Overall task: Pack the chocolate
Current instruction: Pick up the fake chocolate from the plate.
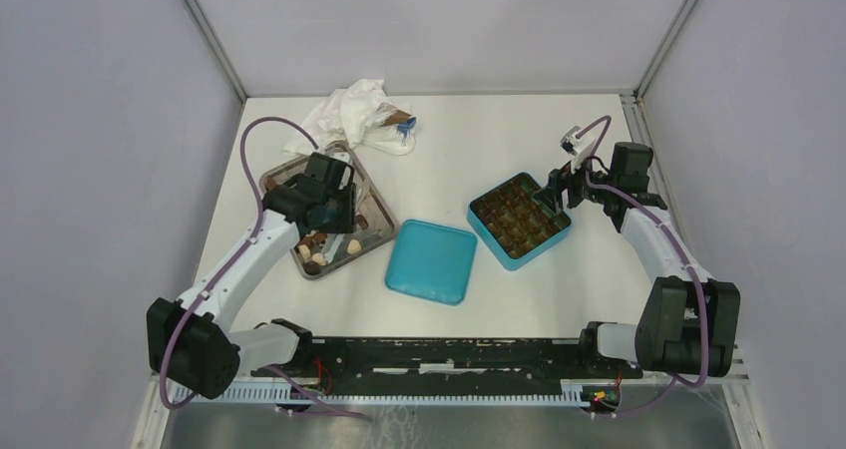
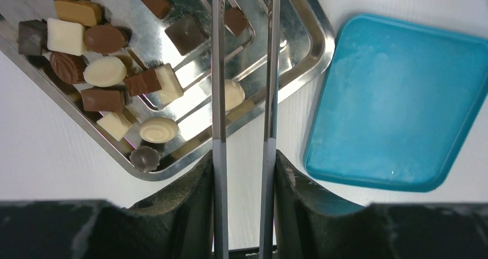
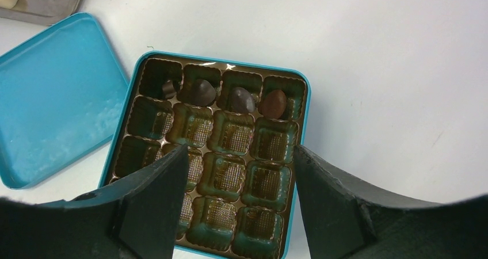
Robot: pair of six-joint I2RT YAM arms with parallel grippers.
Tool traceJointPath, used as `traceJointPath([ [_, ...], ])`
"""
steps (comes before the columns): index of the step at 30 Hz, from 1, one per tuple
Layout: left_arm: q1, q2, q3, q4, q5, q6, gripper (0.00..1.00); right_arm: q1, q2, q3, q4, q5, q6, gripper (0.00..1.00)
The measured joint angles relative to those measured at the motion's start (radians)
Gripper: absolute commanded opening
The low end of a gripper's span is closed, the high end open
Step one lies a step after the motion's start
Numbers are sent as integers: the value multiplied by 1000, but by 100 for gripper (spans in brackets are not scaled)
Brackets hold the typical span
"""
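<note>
Several chocolates (image 2: pixel 103 72), dark, mid-brown and cream, lie in a metal tray (image 2: pixel 311 46), also seen in the top view (image 1: pixel 374 205). My left gripper (image 2: pixel 243 155) is shut on metal tweezers (image 2: pixel 218 69) whose two blades reach over the tray, slightly apart; their tips are out of view. A cream piece (image 2: pixel 233 94) lies on the tray under the blades. My right gripper (image 3: pixel 239 155) is open and empty above the teal box (image 3: pixel 302 115), whose far row holds several dark chocolates (image 3: pixel 241 99). In the top view the left gripper (image 1: pixel 334 220) is over the tray and the right gripper (image 1: pixel 559 192) over the box (image 1: pixel 479 224).
The teal lid (image 1: pixel 431 261) lies flat between tray and box, also seen in the left wrist view (image 2: pixel 397 98). A crumpled white cloth with wrappers (image 1: pixel 354 115) sits at the back behind the tray. The other cells of the box's brown insert are empty.
</note>
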Motion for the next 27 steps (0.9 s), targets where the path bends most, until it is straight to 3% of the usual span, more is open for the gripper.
traceJointPath([
  [8,0,-115,-27,-70,51,-28,41,0,0,0,0,-4,-4,72],
  [27,0,-56,-74,-140,53,-91,43,0,0,0,0,-21,-5,72],
])
